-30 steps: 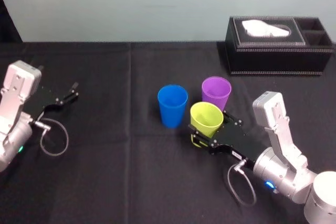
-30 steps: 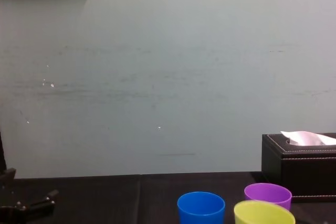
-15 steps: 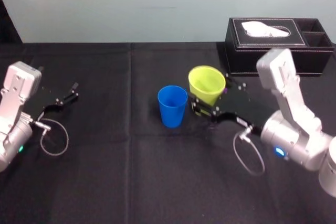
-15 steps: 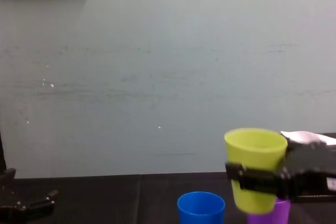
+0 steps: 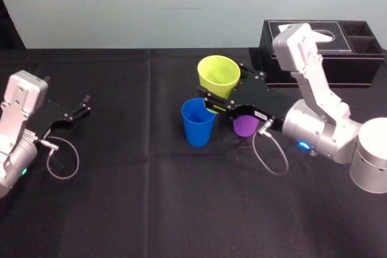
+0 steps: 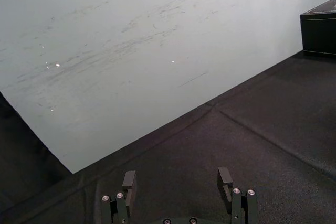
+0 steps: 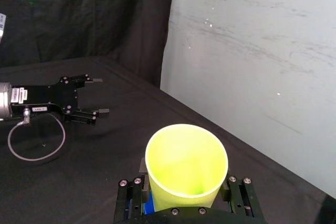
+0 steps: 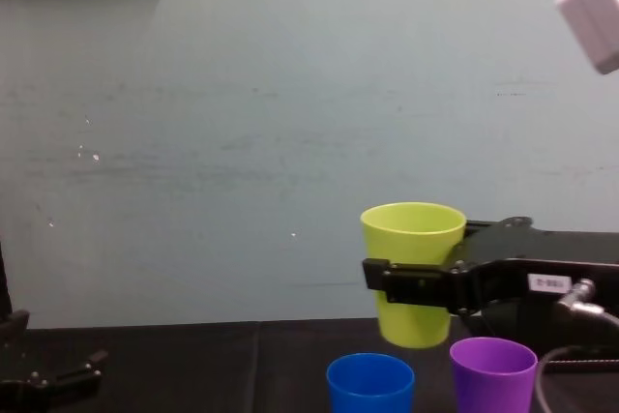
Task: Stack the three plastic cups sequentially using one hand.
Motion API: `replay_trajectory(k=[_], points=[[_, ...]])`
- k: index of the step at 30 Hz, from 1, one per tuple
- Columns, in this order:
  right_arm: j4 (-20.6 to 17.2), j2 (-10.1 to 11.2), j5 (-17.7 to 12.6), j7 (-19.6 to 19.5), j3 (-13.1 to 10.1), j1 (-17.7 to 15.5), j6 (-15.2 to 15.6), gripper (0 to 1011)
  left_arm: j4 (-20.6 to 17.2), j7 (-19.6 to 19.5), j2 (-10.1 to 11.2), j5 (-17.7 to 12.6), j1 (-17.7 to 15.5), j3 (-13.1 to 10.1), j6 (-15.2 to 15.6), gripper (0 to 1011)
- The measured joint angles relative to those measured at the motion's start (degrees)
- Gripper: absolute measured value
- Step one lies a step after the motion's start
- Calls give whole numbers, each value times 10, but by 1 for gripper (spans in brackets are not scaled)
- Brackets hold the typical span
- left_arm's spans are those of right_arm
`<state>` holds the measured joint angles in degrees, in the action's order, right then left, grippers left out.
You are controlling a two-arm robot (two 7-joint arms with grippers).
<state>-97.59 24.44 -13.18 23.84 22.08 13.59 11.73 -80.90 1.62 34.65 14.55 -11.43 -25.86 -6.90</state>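
Note:
My right gripper [image 5: 224,89] is shut on the yellow-green cup [image 5: 219,75] and holds it upright in the air, just above and slightly behind the blue cup [image 5: 198,122]. In the chest view the yellow-green cup [image 8: 414,239] hangs clear of the blue cup's [image 8: 370,382] rim. The purple cup [image 5: 245,126] stands on the table to the right of the blue one, partly covered by the gripper. In the right wrist view both fingers press the yellow-green cup's [image 7: 186,161] sides. My left gripper [image 5: 83,106] rests open at the far left.
A black stitched tissue box [image 5: 320,52] stands at the back right, behind my right arm. A grey cable [image 5: 269,155] loops from the right wrist over the black cloth. A pale wall closes off the table's far edge.
The right gripper has lifted the yellow-green cup off the table and carried it left and back, to above the blue cup. The purple cup now shows more fully in the chest view. The left arm is still.

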Motion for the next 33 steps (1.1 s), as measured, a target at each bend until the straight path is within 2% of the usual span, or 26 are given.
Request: replay_trajectory(k=[7, 11, 33], points=[[34, -16, 3, 1, 21, 26, 1, 735, 0, 0, 0, 0, 0, 0, 0, 1011], [59, -27, 5, 1, 30, 39, -10, 734, 0, 0, 0, 0, 0, 0, 0, 1011], [134, -54, 11, 6, 49, 68, -44, 734, 0, 0, 0, 0, 0, 0, 0, 1011]])
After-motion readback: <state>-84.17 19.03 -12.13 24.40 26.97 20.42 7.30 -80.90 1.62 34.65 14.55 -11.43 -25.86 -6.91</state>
